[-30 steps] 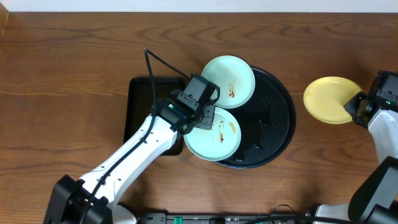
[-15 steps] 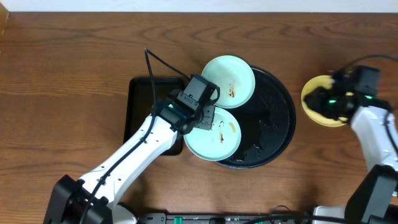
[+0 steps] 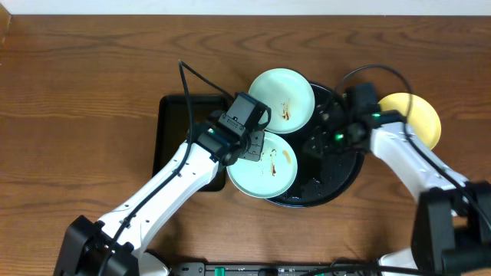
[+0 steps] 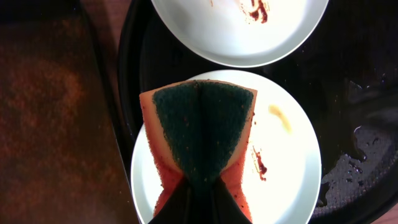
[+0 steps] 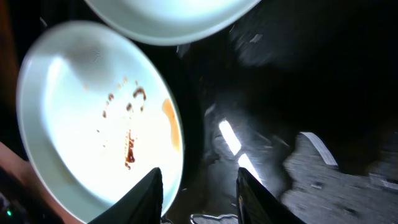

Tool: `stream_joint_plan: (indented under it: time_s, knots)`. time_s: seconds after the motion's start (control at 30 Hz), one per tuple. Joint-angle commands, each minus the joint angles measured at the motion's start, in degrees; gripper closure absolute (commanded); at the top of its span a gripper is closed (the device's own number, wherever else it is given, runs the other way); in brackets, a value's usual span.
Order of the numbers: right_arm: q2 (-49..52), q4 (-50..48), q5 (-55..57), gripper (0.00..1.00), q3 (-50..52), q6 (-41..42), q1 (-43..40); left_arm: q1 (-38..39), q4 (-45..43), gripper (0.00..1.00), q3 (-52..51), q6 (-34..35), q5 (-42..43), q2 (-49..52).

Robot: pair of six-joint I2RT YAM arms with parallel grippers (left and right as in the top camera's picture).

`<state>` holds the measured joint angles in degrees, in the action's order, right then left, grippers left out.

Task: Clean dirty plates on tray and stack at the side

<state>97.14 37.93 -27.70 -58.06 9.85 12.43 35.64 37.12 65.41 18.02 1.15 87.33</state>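
Two pale mint plates lie on the round black tray (image 3: 347, 165): the far plate (image 3: 284, 96) and the near plate (image 3: 270, 172), both with brown smears. My left gripper (image 3: 253, 143) is shut on an orange sponge (image 4: 199, 134) with a green scouring face, held above the near plate (image 4: 283, 162) at its left side. My right gripper (image 3: 318, 139) hovers open over the tray's bare middle, just right of the near plate (image 5: 93, 118), with nothing between its fingers (image 5: 152, 193). The yellow plate (image 3: 422, 119) sits on the table to the right of the tray, partly behind the right arm.
A smaller rectangular black tray (image 3: 175, 123) lies left of the round tray, under the left arm. The round tray's floor (image 5: 298, 93) looks wet and shiny. Bare wooden table (image 3: 92, 92) surrounds everything.
The right arm swung left, away from the yellow plate, to above the round tray, and its jaws widened. The yellow plate stays on the table. The left arm has not moved.
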Motion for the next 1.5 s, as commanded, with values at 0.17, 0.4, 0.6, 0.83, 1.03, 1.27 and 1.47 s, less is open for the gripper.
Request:
stream_joint_plan:
  time_s: [0.17,0.4,0.6,0.83,1.03,1.27,1.47]
  knots:
    - [8.6,-0.2,-0.8,0.75,-0.3,2.2,5.3,-0.3,0.1,0.92,0.1,0.3,-0.1,-0.5]
    - [8.8,-0.5,1.0,0.99,-0.3,2.3,4.2,-0.3,0.1,0.92,0.1,0.3,-0.1,-0.5]
    - [3.9,2.3,10.2,0.99,-0.3,2.3,-0.1,-0.2,-0.4,0.92,0.1,4.5,0.0,-0.5]
    - [1.4,3.9,13.9,0.99,-0.3,3.6,0.2,0.7,-8.0,0.92,-1.4,5.4,10.8,0.3]
    - [1.4,4.5,14.1,0.99,-0.3,4.3,3.0,3.5,-11.5,0.92,-1.4,8.4,15.3,3.4]
    - [1.4,5.0,15.5,0.99,-0.3,7.4,4.5,8.1,-13.9,0.92,-1.4,15.2,15.6,7.6]
    - [1.4,5.1,15.9,0.99,-0.3,7.5,4.5,9.7,-13.9,0.92,-1.4,20.9,15.5,10.6]
